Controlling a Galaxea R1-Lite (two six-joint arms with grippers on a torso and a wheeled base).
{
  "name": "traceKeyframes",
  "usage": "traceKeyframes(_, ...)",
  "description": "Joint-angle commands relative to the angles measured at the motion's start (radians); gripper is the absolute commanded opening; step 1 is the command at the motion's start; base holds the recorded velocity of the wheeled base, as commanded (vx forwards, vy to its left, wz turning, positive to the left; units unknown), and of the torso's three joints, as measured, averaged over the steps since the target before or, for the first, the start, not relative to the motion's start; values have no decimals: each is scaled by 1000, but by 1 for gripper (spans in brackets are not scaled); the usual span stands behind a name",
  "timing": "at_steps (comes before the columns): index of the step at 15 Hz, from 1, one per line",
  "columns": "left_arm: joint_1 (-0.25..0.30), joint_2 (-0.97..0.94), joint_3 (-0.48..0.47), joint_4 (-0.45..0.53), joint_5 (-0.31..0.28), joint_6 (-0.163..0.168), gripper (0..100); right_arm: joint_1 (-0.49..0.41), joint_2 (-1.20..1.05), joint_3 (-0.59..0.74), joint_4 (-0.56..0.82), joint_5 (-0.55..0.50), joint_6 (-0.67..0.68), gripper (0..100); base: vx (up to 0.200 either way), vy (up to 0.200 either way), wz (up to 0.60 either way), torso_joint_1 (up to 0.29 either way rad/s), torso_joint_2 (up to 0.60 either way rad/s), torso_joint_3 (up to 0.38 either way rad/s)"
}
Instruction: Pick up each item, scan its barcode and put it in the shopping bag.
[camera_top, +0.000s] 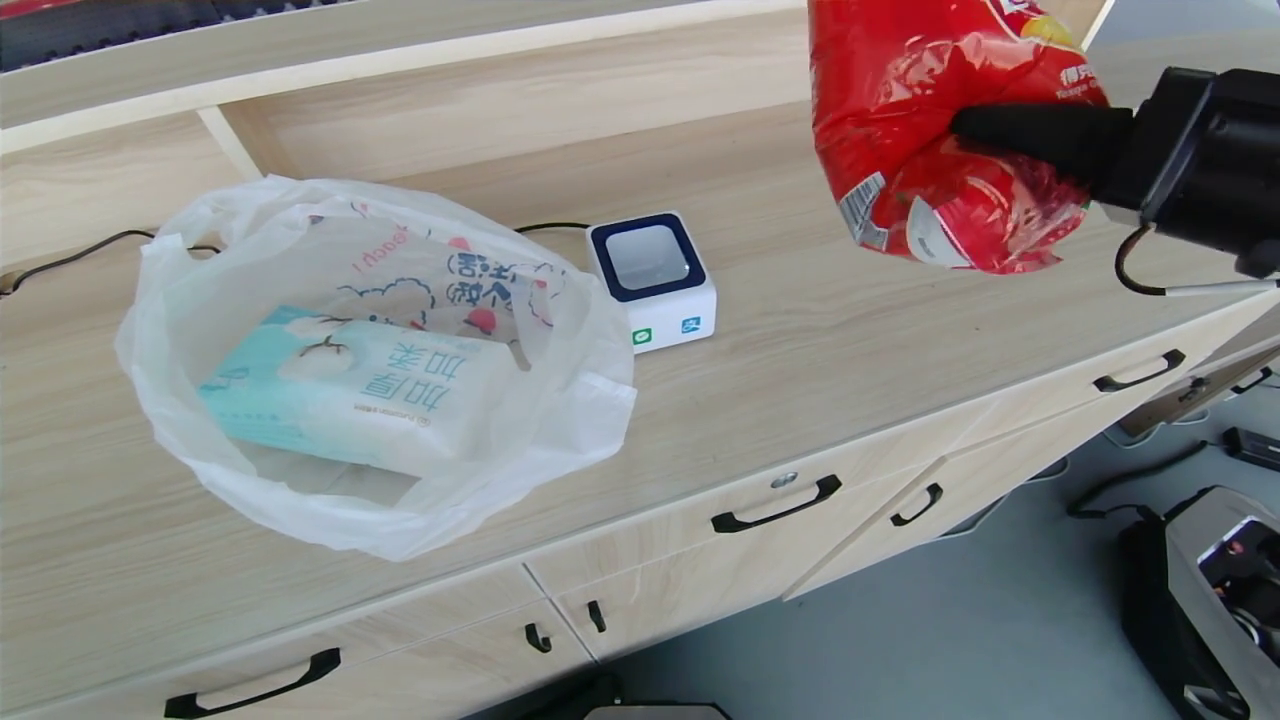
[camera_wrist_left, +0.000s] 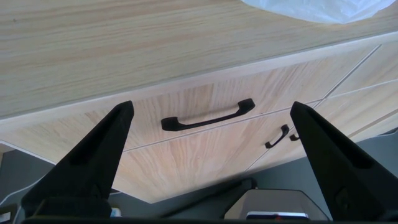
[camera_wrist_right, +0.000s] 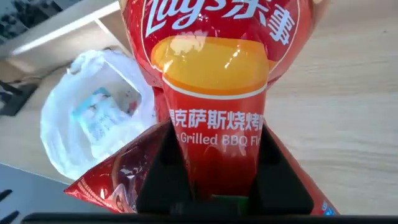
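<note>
A light wood-grain counter (camera_top: 820, 330) is seen, backed on its far side by a raised wooden ledge (camera_top: 300, 50). A black cord (camera_top: 75, 257) is laid across the far left of the counter. Along the near front, drawers (camera_top: 690, 565) are fitted with black handles (camera_top: 776, 511), and a small round lock (camera_top: 784, 480) is set just above one of them. On the grey floor (camera_top: 950, 620) at the right, black cables (camera_top: 1135, 478) and a dark case (camera_top: 1150, 600) are seen.
</note>
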Motion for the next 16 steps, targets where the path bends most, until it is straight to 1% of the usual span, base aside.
traceKeyframes(1,0,0,0,0,0,0,100,81,-2,84,-117,0,142,0,0,0,0,0,0,0)
traceKeyframes(3,0,0,0,0,0,0,100,123,26,81,-158,-4,275,0,0,0,0,0,0,0)
traceKeyframes(5,0,0,0,0,0,0,100,182,41,90,-178,-3,410,0,0,0,0,0,0,0)
traceKeyframes(6,0,0,0,0,0,0,100,205,55,99,-232,-3,487,0,0,0,0,0,0,0)
traceKeyframes(7,0,0,0,0,0,0,100,219,78,105,-315,-3,531,0,0,0,0,0,0,0)
traceKeyframes(9,-1,0,0,0,0,0,100,242,90,139,-411,-1,567,0,0,0,0,0,0,0)
traceKeyframes(11,-1,0,0,0,0,0,100,297,73,216,-496,-1,568,0,0,0,0,0,0,0)
traceKeyframes(12,0,0,0,0,0,0,100,317,66,246,-519,-1,559,0,0,0,0,0,0,0)
traceKeyframes(13,0,0,0,0,0,0,100,356,52,279,-542,-3,530,0,0,0,0,0,0,0)
traceKeyframes(16,-1,0,0,0,0,0,100,366,7,302,-542,-3,502,0,0,0,0,0,0,0)
